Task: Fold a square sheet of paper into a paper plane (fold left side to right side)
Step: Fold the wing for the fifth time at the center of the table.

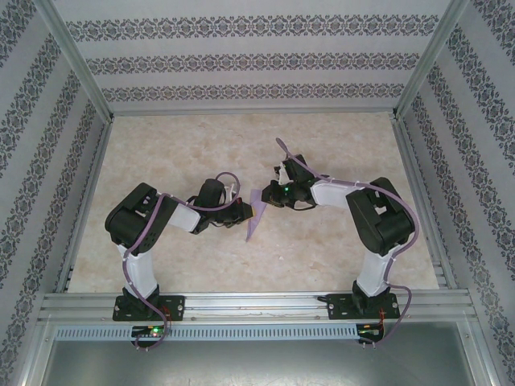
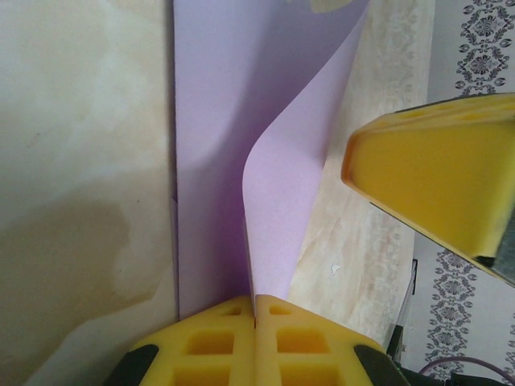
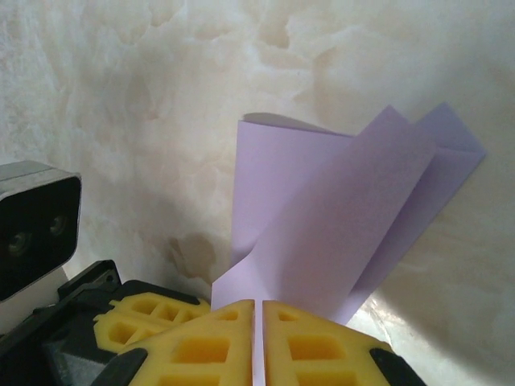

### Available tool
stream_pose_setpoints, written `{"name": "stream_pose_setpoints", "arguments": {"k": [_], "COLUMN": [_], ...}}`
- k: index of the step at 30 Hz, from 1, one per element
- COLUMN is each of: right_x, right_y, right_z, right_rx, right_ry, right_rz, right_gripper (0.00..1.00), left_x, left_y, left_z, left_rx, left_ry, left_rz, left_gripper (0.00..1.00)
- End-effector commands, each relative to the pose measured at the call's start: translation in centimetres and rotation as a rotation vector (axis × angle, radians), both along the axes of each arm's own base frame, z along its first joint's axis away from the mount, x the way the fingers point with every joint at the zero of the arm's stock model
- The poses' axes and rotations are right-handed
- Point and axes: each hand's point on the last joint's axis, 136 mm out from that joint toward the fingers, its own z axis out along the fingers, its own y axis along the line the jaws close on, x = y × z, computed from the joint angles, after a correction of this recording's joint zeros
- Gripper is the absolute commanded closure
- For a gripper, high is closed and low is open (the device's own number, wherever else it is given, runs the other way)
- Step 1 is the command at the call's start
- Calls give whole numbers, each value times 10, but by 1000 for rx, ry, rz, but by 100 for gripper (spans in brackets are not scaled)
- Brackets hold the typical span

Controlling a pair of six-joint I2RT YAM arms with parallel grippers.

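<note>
The folded paper [image 2: 217, 121] runs past the top edge, tip presumably beyond.

Lilac sheet of paper [image 1: 255, 221], matte and unmarked, folded into a narrow pointed shape of overlapping layers, one flap curling upward, mid-table, its tip toward the near edge

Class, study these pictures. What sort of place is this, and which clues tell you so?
Probably a robot test booth: an aluminium frame, patterned walls around a marble-look table, and a left arm and right arm bolted at its near edge, holding paper.
</note>
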Motion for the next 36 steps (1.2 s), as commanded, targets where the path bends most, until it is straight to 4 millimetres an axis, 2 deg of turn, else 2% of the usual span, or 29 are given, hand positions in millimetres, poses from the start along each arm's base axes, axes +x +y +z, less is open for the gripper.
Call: {"name": "stream_pose_setpoints", "arguments": {"k": [1,15,26,28,31,36], "right_x": [7,12,2,-2,-10,-19], "right_y": [6,3,-8,-13,-20,-27], "right_z": [0,-16,-41,-46,-53,-65], "right_rx": [-6,-36,-103,-122,-152,-176], "right_ry": [-32,-13,53,72,101,128], "right_rz": [21,12,7,1,-6,-12], "right_gripper": [89,90,91,94,100,100], "left_x": [-4,-5,-6,-4,-1,4], "left_y": [46,55,55,52,47,43], "left_z": [-73,-78,-79,-74,-63,-40], "left_rx": [275,289,276,257,226,200], "left_ry": [105,128,134,121,96,53], "left_rz": [171,208,212,207,196,181], "left_gripper": [99,100,100,98,90,82]}}
